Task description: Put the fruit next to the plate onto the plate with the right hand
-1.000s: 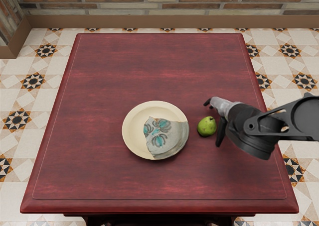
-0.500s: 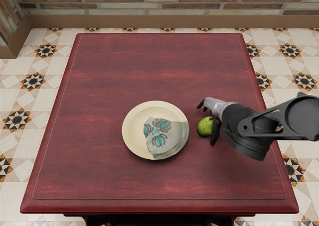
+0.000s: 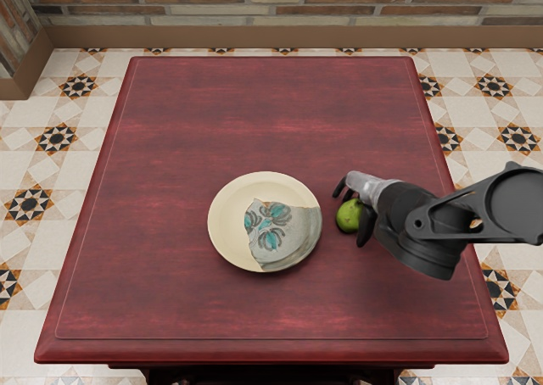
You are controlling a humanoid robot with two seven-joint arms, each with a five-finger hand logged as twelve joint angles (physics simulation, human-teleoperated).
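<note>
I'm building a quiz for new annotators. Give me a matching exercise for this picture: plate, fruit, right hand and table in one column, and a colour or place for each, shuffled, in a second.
1. plate
2. fruit
3. right hand
4. table

A. dark red
B. green, on the table just right of the plate
C. black and grey, its arm coming in from the right edge
D. cream with a grey-and-teal patch

Pairs: 1-D, 2-B, 3-C, 4-A.

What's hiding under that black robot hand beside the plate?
A green fruit sits on the table under the right hand. Only its side toward the plate shows; the hand covers the rest, so any grip is hidden.
</note>
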